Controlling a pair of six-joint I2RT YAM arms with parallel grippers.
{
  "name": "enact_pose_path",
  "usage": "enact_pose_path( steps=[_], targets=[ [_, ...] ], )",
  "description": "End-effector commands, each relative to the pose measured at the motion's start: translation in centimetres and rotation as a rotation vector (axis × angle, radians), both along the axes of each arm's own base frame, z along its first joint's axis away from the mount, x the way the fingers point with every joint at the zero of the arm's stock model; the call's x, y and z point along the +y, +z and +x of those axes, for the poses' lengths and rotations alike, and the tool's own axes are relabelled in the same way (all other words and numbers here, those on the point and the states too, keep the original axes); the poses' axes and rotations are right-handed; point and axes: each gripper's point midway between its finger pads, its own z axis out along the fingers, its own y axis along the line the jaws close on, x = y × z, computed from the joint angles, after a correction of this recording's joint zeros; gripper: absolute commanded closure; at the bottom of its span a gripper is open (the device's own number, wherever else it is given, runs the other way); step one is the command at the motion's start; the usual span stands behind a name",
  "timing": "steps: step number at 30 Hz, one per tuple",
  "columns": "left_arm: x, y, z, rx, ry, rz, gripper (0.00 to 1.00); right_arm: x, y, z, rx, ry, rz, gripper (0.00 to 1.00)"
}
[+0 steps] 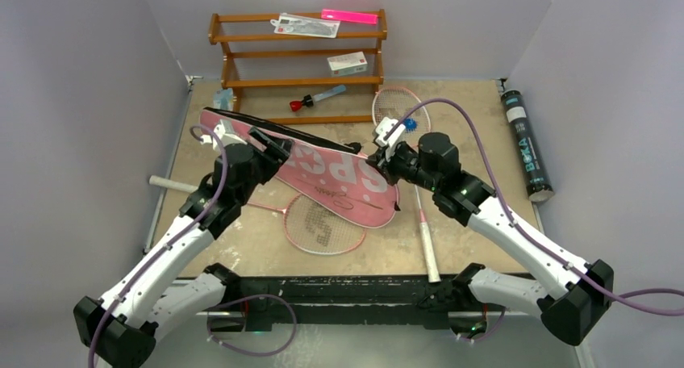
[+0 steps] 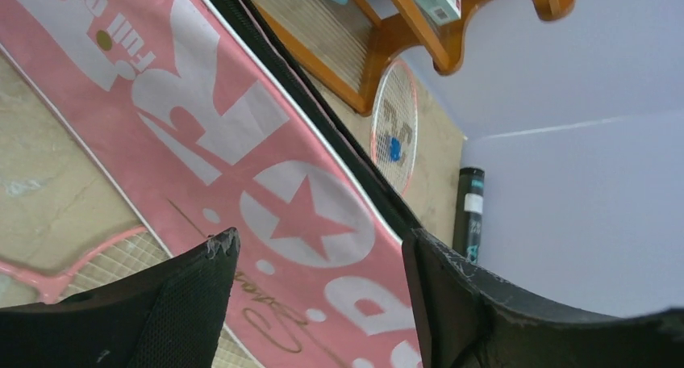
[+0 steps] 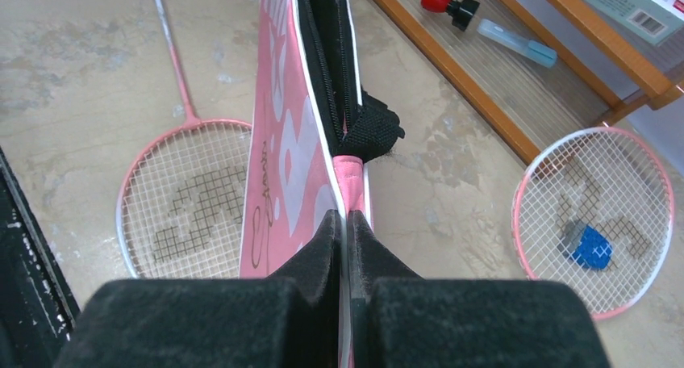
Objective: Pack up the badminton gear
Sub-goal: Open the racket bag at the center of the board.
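The long pink bag lies slanted across the table's middle with its black zip edge lifted. My right gripper is shut on the bag's pink end edge. My left gripper hovers open over the bag's lettered face, nothing between its fingers. One pink-framed racket lies partly under the bag, its white handle pointing left. A second racket lies behind my right gripper. A small blue object rests on this racket's strings. The black tube lies at the right edge.
A brown wooden rack stands at the back and holds a small white box, a red-capped item and flat packets. Grey walls close in the table on both sides.
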Motion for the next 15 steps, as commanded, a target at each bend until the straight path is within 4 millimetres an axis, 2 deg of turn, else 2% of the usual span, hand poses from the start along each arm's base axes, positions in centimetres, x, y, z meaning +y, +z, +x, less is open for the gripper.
enact_pose_path(
  steps=[1, 5, 8, 15],
  targets=[
    [0.7, 3.0, 1.7, 0.012, 0.142, -0.159, 0.3, 1.1, 2.8, -1.2, -0.087, 0.083, 0.064, 1.0],
    [0.9, 2.0, 2.4, 0.069, 0.194, -0.192, 0.4, 1.5, 3.0, -2.1, -0.101, 0.129, 0.073, 1.0],
    [0.9, 1.1, 2.9, 0.097, 0.202, -0.206, 0.51, 1.8, 2.8, -2.5, -0.095, 0.152, 0.073, 1.0],
    [0.7, -1.0, 3.6, 0.162, 0.195, -0.229, 0.55, 2.4, 2.3, -2.8, -0.084, 0.178, 0.063, 1.0]
  ],
)
